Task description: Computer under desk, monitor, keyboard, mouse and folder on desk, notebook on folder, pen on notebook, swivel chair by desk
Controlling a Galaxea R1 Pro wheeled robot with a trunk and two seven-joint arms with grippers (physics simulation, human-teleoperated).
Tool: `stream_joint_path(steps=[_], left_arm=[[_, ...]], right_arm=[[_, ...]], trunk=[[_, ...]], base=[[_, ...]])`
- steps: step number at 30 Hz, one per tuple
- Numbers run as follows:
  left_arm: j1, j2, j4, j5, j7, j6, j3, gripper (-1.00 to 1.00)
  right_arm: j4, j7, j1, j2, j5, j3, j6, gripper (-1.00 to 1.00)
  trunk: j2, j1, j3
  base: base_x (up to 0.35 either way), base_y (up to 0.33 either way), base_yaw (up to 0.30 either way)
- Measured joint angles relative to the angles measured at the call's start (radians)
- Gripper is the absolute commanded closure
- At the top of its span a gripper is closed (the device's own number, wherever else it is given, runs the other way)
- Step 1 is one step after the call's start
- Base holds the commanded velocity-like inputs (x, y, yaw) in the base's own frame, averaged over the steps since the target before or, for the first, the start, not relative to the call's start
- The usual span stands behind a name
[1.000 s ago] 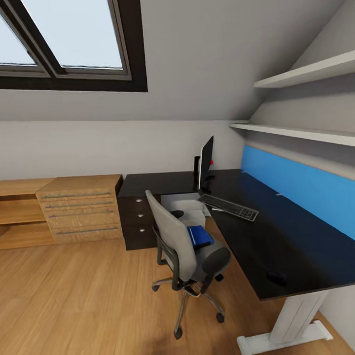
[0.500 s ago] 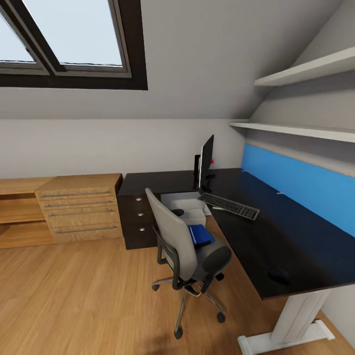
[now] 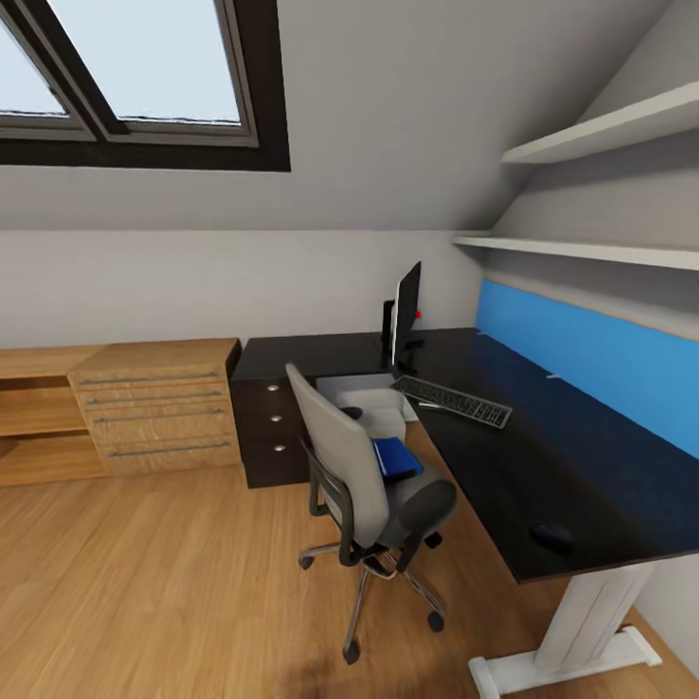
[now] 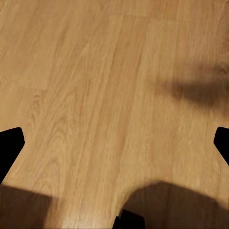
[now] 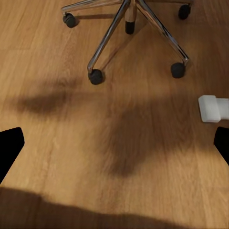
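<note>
Our fingers [image 5: 10,148] spread wide above bare floor [image 4: 95,95]; the folder [image 3: 396,458] lies far off on the swivel chair [image 3: 364,476].

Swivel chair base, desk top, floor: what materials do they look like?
Five-star base of the grey swivel chair: looks like polished chrome metal, going by bright streaky reflections on the spokes. Black desk top: dark, smooth, slightly glossy, probably laminate. Light floor: wood planks or wood-look laminate, with visible grain and seams.

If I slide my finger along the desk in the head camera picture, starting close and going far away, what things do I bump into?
The mouse → the keyboard → the monitor.
</note>
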Motion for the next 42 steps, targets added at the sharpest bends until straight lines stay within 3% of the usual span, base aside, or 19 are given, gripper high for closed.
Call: stream_joint_path(steps=[13, 26, 42], left_arm=[[-0.001, -0.001, -0.007, 0.0, 0.0, 0.001, 0.001, -1.0], [0.0, -0.002, -0.008, 0.0, -0.003, 0.001, 0.002, -1.0], [0.0, -0.003, 0.001, 0.0, -0.004, 0.008, -0.001, -1.0]], right_arm=[[0.0, -0.001, 0.0, 0.001, 0.0, 0.0, 0.0, -1.0], [0.0, -0.001, 0.0, 0.0, 0.0, -0.001, 0.0, -1.0], [-0.003, 0.0, 0.0, -0.007, -0.002, -0.002, -0.001, -1.0]], trunk=[[-0.091, 0.05, -0.041], [-0.182, 0.1, -0.082], [-0.294, 0.161, -0.134]], base=[[-0.196, -0.07, 0.087], [-0.012, -0.007, 0.252], [0.0, 0.0, 0.021]])
